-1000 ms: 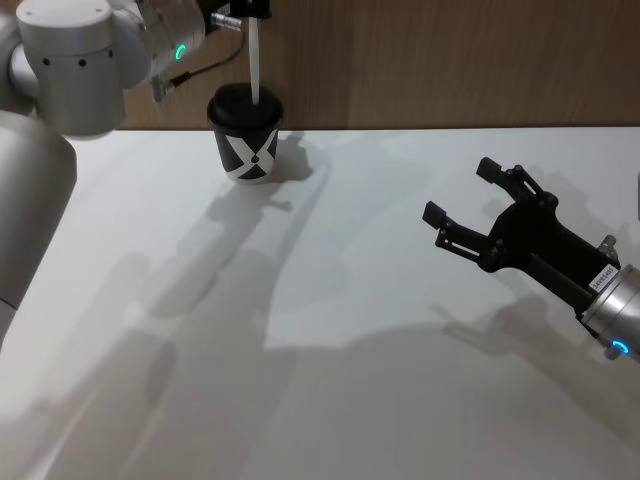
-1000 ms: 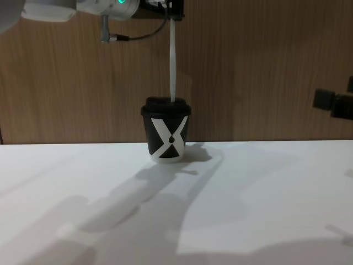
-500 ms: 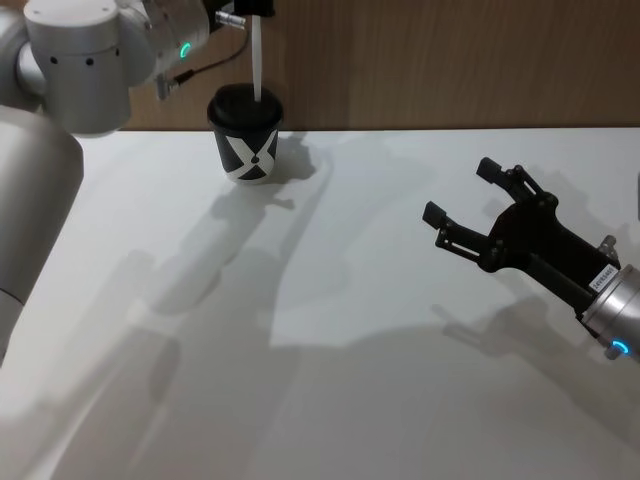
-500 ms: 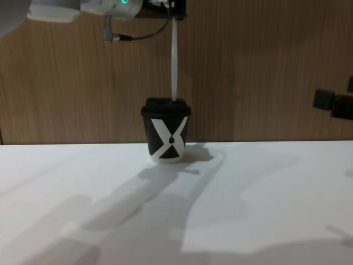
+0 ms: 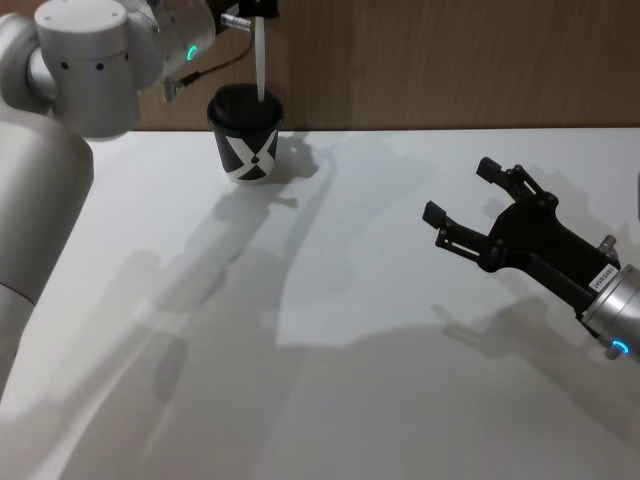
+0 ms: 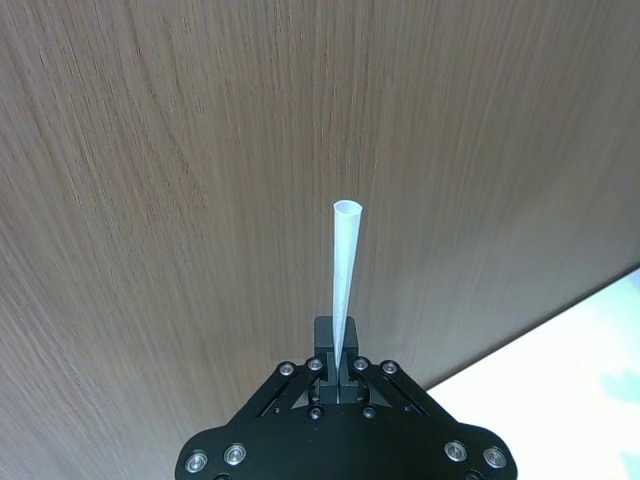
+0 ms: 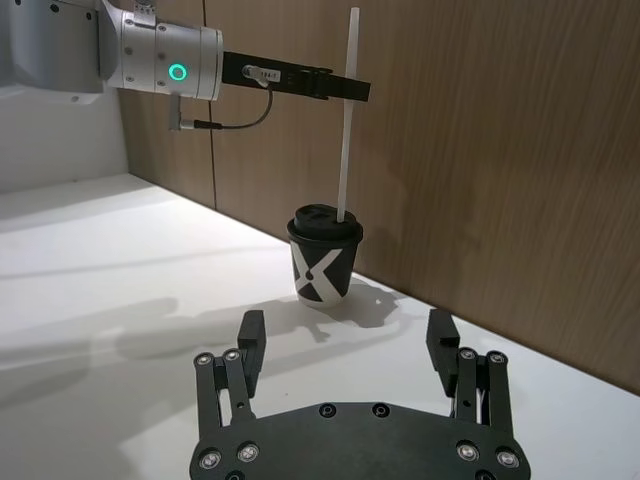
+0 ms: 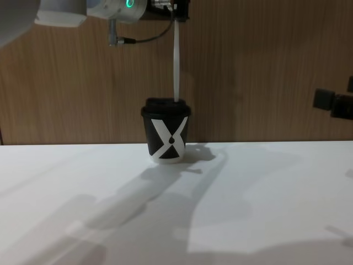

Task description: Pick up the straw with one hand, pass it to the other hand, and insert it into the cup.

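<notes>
Inserting step in hand, judging by the head view: left pincer is clamped on the straw near its top, straw upright over the cup, lower end at the lid. Cup stands at the far left of the worktop, near the wood wall. Right pincer hovers well apart at the right, fingers spread, empty.

Left wrist view: left pincer jaws closed on the straw, which sticks out straight past the fingertips toward the wood panel.

Right wrist view: right pincer open, nothing between its fingers. Beyond it, the cup with the straw meeting the lid, left pincer gripping it high up.

Chest view: straw hangs near-vertical, slightly tilted, tip at the lid of the cup; cannot tell whether it has entered the hole. Left pincer at the top edge.

Next move likely: lower straight down, keep the tip on the hole, then release. Off-centre push could bend the straw or tip the cup.
</notes>
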